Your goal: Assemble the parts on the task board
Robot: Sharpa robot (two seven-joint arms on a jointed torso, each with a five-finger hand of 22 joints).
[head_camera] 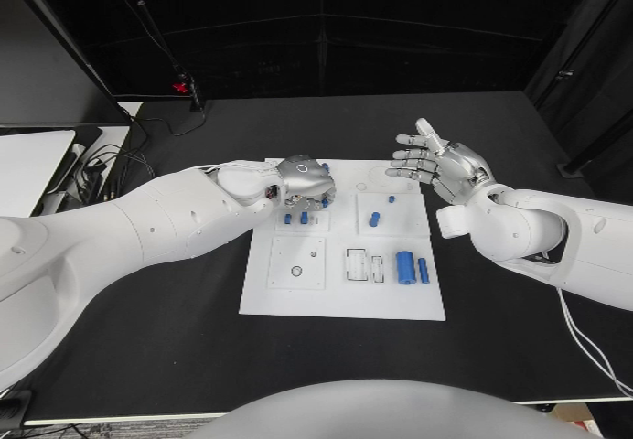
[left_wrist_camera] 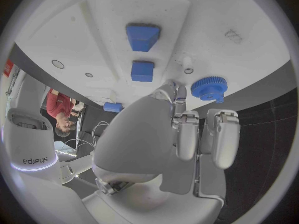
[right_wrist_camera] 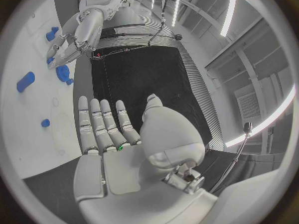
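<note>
board [head_camera: 340, 302]: white plate mid-bench [head_camera: 158, 347].
parts: two blue cylinders [head_camera: 413, 269] upright-lying at near right; small blue pegs near board centre [head_camera: 375, 219].
left wrist extra: blue gear [left_wrist_camera: 209, 88] at board edge, just past fingertips; two blue blocks [left_wrist_camera: 142, 37] beyond.
left robot hand [head_camera: 304, 183]: over board's far-left, fingers curled, nothing gripped.
right robot hand [head_camera: 442, 165]: raised at far-right corner, fingers apart, empty.
</note>
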